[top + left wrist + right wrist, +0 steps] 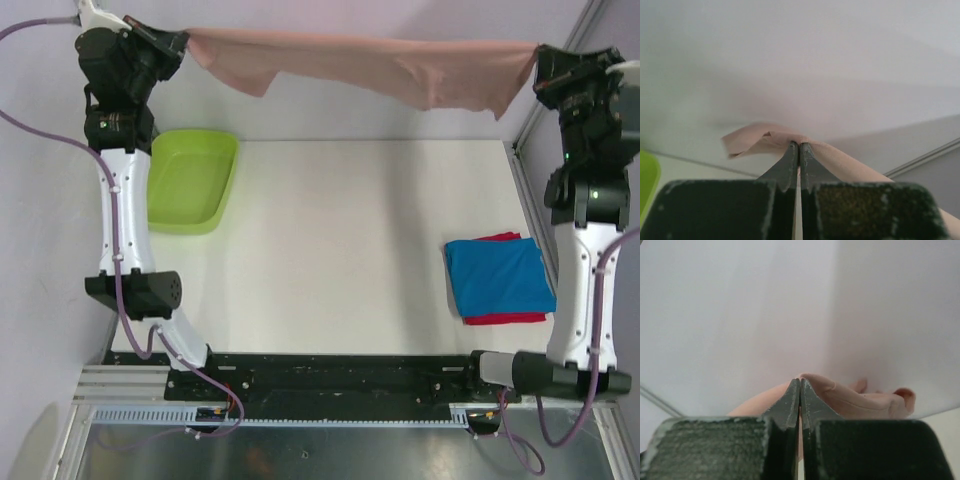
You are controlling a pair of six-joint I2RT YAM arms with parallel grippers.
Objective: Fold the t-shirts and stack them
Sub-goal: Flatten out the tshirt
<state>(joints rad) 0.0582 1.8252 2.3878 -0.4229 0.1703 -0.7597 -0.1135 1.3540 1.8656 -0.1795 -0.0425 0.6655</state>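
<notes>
Counter [340, 230]: white, pale walls [400, 15] around.
Claws: left claw [799, 145] and right claw [800, 381] pinched tight on soft pink cloth shirt [380, 65].

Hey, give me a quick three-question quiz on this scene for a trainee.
1. True or false: the left end effector and right end effector both pinch the airborne pink t-shirt.
2. Which folded shirt lies on top? A red, B blue, C green.
3. Fill in: the green tub sits beside the ___ arm.
Key: 1 true; 2 B, blue t-shirt over red t-shirt; 3 left.
</notes>
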